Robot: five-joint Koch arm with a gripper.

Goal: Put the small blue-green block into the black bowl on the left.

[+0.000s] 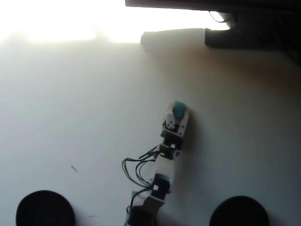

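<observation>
The jaws (178,113) pinch the small blue-green block (178,111) from both sides, low on the white worktop (84,117), so that it can be lifted. The black bowl (45,208) sits well apart from the block, toward the lower left corner of the overhead view; another black bowl (239,212) sits lower right.

White table (70,103), two black bowls (45,208)
</observation>
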